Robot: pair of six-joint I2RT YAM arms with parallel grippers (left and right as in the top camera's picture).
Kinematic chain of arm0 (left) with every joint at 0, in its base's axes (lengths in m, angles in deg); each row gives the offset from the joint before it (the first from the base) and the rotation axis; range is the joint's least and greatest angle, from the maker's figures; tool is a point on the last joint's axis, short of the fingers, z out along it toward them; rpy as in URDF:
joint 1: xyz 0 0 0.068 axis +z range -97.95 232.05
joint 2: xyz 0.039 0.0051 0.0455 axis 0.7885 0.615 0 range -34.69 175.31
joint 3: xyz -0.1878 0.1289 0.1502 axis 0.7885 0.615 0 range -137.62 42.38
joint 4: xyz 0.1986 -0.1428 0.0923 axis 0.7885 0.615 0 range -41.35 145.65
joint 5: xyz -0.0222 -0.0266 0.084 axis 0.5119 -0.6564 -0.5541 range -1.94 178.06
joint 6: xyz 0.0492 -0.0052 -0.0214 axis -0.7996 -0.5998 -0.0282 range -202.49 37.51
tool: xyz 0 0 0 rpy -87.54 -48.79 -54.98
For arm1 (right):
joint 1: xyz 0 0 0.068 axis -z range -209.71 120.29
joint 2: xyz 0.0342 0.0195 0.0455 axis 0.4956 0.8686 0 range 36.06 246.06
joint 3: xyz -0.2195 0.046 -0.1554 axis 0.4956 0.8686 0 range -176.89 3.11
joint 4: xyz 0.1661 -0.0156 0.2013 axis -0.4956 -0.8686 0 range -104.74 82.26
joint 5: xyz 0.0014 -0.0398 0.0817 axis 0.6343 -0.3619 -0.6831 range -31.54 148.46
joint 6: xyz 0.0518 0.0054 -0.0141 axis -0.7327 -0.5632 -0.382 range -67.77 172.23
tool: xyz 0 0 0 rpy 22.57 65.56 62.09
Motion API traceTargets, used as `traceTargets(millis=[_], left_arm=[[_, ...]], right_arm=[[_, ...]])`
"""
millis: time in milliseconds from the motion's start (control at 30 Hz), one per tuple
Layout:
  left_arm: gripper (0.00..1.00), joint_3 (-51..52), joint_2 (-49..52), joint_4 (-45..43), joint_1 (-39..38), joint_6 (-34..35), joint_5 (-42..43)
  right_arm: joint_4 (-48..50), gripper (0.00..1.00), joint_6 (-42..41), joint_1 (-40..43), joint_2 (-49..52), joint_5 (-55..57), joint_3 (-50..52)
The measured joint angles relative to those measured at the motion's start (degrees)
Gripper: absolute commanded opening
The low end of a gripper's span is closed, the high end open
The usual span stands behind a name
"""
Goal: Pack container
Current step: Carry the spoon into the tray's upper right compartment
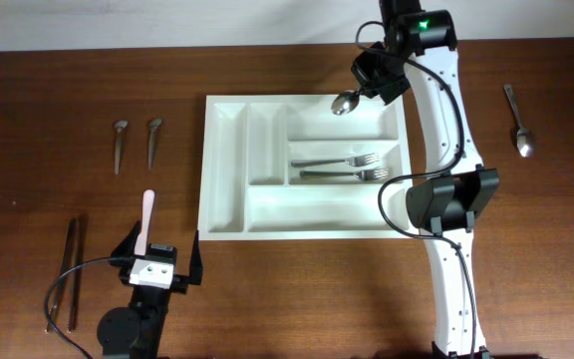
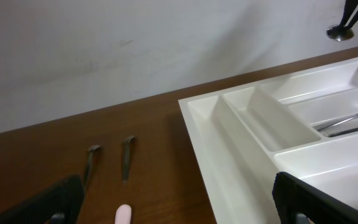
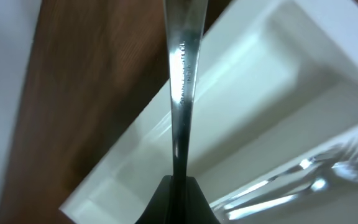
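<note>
The white cutlery tray (image 1: 229,170) lies mid-table; two forks (image 1: 339,167) lie in its middle long compartment. My right gripper (image 1: 379,82) is shut on a metal spoon (image 1: 346,102) and holds it over the tray's top long compartment; in the right wrist view the spoon's handle (image 3: 180,93) runs up from the shut jaws (image 3: 178,196) above the tray (image 3: 253,81). My left gripper (image 1: 159,261) is open near the front edge, beside the tray's front left corner, with a pink-handled utensil (image 1: 145,221) on the table below it. The left wrist view shows the tray (image 2: 241,137) and the pink tip (image 2: 123,214).
Two small spoons (image 1: 136,143) lie left of the tray, also in the left wrist view (image 2: 109,160). Two long thin utensils (image 1: 68,269) lie at the front left. Another spoon (image 1: 519,122) lies at the far right. The right arm (image 1: 454,199) crosses the tray's right side.
</note>
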Motion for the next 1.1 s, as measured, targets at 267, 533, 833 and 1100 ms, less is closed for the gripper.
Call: traceTargets(millis=[267, 533, 833, 1100], left_arm=[[0.99, 0.00, 0.00, 0.00, 0.00, 0.00, 0.00], [0.99, 0.00, 0.00, 0.00, 0.00, 0.00, 0.00], [0.99, 0.00, 0.00, 0.00, 0.00, 0.00, 0.00], [0.99, 0.00, 0.00, 0.00, 0.00, 0.02, 0.00]], right_arm=[[-0.04, 0.04, -16.50, -3.74, 0.02, 0.70, 0.28], [-0.07, 0.08, -27.04, -7.69, 0.35, 1.88, 0.42], [-0.17, 0.09, -29.86, -7.96, 2.47, 7.98, 0.52], [0.50, 0.47, -28.37, -7.28, 2.67, 14.43, 0.52]])
